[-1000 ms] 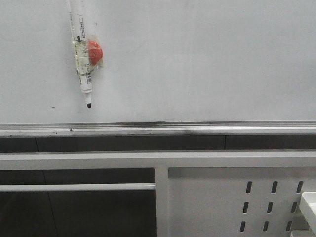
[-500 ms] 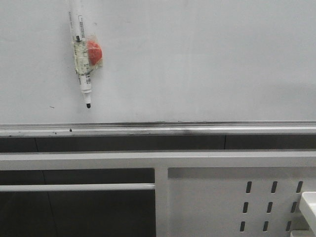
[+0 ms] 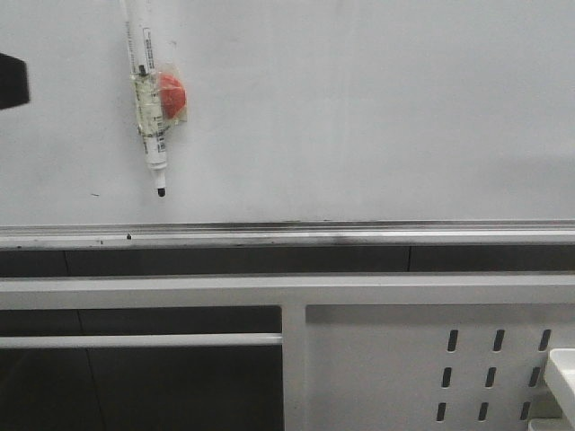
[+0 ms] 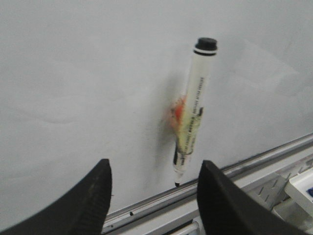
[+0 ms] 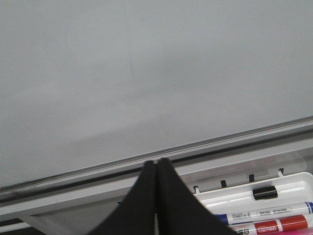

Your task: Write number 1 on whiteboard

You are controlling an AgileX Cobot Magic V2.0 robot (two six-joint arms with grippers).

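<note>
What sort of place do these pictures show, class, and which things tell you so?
Probably a classroom or lab writing station: a large glossy white whiteboard with a silver metal rail, a white-barrelled black-tipped marker stuck to it, and a white pen tray.

**A:** What furniture shows in the front view?

**B:** A white metal frame [image 3: 180,290]. Its crossbar runs from edge to edge, toward 6 o'clock from the centre, and an upright post [image 3: 294,368] drops from it.

**A:** And either side of the post?

**B:** At 5 o'clock there is a flat panel [image 3: 377,368] pierced by dark oval slots [image 3: 492,376], three columns of them. At 7 o'clock a thin white rail [image 3: 135,340] runs level, with dark space above and below it.

**A:** Anything at the edge?

**B:** The corner of a white tray [image 3: 562,377] at 4 o'clock, cut off by the edge.

**A:** The light?

**B:** Soft and even on the frame. The gaps behind it are deep in shade.
</note>
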